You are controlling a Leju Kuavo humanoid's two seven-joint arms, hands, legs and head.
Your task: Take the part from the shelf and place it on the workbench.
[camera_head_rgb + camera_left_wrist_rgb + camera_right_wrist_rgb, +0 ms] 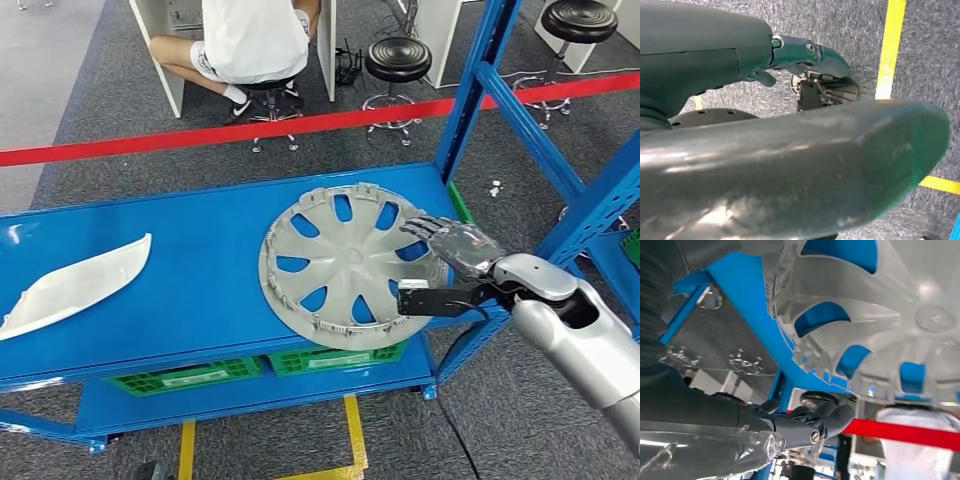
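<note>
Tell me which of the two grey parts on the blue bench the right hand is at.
The round wheel cover. The right hand rests at its edge; the long curved trim piece lies far off at the bench's other end.

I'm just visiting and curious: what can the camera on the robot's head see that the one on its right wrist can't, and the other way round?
Head view only: the long white part, green crates under the bench, black stools.

Right wrist view only: the wheel cover's rim clips from close up.

Both: the grey wheel cover lying on the blue workbench, the right robot hand at its edge, the red tape, a seated person.
</note>
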